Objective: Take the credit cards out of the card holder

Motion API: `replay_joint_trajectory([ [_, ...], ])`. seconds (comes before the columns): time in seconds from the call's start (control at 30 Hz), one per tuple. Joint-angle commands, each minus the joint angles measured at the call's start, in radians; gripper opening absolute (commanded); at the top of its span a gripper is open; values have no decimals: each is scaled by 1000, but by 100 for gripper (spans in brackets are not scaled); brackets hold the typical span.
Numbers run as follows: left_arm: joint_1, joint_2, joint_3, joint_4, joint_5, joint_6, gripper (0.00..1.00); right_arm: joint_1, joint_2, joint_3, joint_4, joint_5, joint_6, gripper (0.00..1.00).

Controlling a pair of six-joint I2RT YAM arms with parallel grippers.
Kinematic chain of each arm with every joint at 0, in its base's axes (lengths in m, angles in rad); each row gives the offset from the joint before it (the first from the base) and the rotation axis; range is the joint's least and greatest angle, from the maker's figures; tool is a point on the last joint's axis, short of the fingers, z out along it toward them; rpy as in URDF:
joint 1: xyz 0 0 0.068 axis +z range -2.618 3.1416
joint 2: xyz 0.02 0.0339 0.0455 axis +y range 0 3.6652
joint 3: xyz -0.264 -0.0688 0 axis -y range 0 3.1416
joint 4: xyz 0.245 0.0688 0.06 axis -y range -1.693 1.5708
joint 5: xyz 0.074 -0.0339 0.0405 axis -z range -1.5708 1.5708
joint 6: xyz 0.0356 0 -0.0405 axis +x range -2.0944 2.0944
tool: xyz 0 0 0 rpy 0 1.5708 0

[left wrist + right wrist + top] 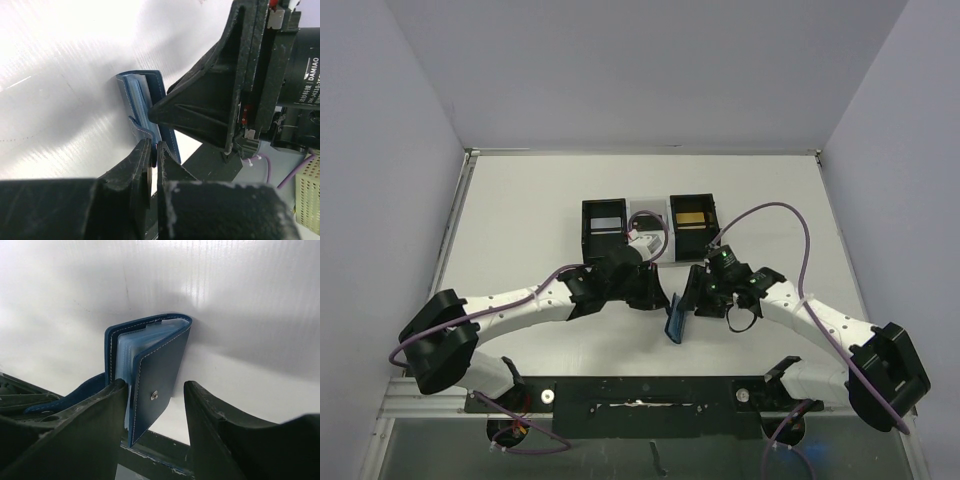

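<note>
My left hand (152, 145) is pinched tight on a loose flap of the small navy-blue stitched bifold card holder (150, 365), the two fingers pressed together with the blue leather caught between them low in the left wrist view. My right hand (156, 386) stands half spread with the card holder between its fingers. The finger at the lower left of the right wrist view sits against the holder's edge, while the one at the lower right stands apart from it, so this hand grips nothing.

The card holder stands on edge, its fold uppermost. A small silver snap (154, 395) shows on the cover that faces the right wrist camera. Pale bluish sleeves (124, 352) are packed between the covers; I cannot tell whether any card is in them.

From above, the card holder (676, 320) sits just below the middle of the frame, where my two hands meet over the white desk (520, 220). Higher in the frame, near the centre, are two open black boxes (603, 240) joined by a clear section (645, 214). A flat gold card (693, 216) lies in the right-hand box and a pale card (605, 222) in the left-hand one, both well apart from the holder.
</note>
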Motion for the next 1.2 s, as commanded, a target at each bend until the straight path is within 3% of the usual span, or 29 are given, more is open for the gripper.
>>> replay_joint_trajectory([
  [0.0,0,-50,27,-7,-33,0,0,0,-36,-18,-1,58,11,48],
  [0.3,-16,-84,25,-84,-102,-6,0,-76,-77,-91,-5,78,-53,46],
  [0.47,-20,-78,22,-122,-101,-5,0,-150,-82,-121,38,12,-86,51],
  [0.93,-36,-72,50,-125,-113,-19,0,-151,-251,-77,-34,-38,-73,62],
  [1.17,-42,-54,42,-185,-159,-29,0,-151,-270,-131,40,-101,-56,55],
])
